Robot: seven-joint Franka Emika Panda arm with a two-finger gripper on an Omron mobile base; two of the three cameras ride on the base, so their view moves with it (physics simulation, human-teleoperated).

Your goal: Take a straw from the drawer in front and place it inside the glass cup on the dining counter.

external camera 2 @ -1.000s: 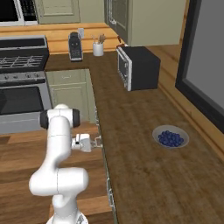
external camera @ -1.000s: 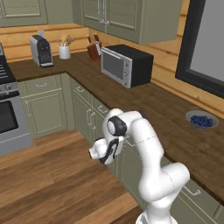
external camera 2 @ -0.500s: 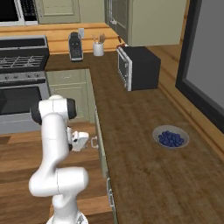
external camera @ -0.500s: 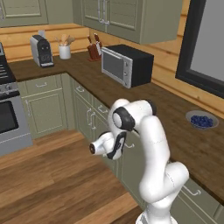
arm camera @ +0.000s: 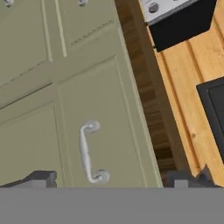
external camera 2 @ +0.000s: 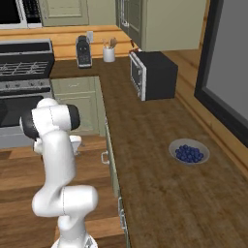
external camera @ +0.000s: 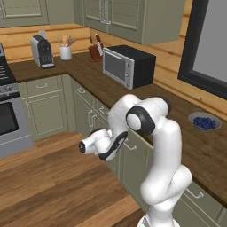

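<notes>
Gripper (arm camera: 113, 179) spread wide; drawer (arm camera: 105, 131) is stiff, slides heavy: grip the slippery handle (arm camera: 89, 153) at its 12 o'clock

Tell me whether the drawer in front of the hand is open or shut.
Shut: the drawer front sits flush with neighbouring panels, its handle untouched between spread fingers.

One microwave (external camera: 128, 65), one blueberry bowl (external camera: 204, 121), one coffee machine (external camera: 41, 51).

The drawer (arm camera: 109, 127) is a sage-green panel with a framed, bevelled front, shut flush beneath the dark wood tabletop edge (arm camera: 144, 92). Its small silver bar handle (arm camera: 89, 153) sits near the panel's middle.
</notes>
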